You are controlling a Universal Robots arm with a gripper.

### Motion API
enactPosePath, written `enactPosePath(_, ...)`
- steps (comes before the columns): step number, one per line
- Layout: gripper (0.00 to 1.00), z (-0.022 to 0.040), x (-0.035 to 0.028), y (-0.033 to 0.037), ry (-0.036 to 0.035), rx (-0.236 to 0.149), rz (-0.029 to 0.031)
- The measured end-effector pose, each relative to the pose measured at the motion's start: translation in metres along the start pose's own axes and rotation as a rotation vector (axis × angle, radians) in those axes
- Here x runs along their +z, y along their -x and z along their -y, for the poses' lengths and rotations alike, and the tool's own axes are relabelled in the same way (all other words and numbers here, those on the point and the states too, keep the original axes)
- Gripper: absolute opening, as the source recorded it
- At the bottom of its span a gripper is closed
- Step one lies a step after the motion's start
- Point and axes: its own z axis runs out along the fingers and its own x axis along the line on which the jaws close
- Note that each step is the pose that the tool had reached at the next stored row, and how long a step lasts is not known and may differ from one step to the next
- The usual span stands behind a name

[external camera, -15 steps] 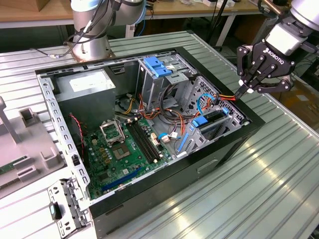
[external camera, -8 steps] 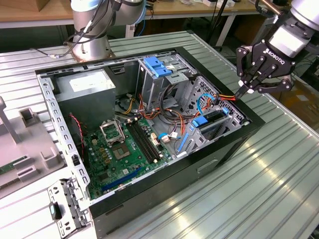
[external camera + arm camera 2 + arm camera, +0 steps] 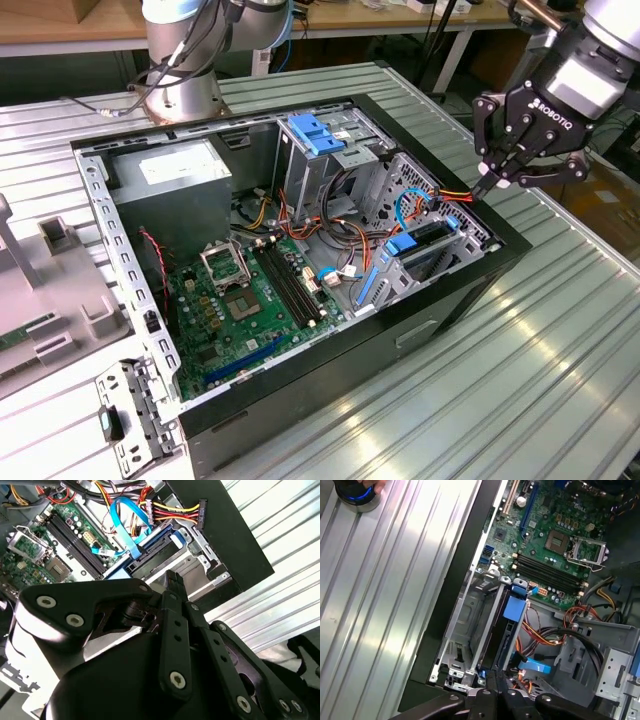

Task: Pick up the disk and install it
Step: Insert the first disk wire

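Ribbed aluminium table panels carry the whole setup, with wooden benches behind them. On the table lies an open black computer case, its side panel off and the interior exposed. Inside, toward the exterior view's left, sits the grey power supply; below it the green motherboard with dark memory slots. A metal drive cage topped by a fixed blue bracket stands at the rear. The arm's base is bolted beyond the case. The gripper hangs over the case's edge at the exterior view's right, its black fingers drawn together to a narrow tip with nothing between them. The disk is seated in the lower bay just under the gripper, standing on edge in its slot between metal rails, with its blue carrier tab showing at the end nearer the motherboard. A light blue data cable and a red-yellow-black power lead loop beside the bay.
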Motion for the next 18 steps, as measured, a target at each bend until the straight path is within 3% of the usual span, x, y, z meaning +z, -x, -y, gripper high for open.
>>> enactPosePath(18,0.11,0.0000,0.0000,0.0000,0.0176,-0.148,-0.0037)
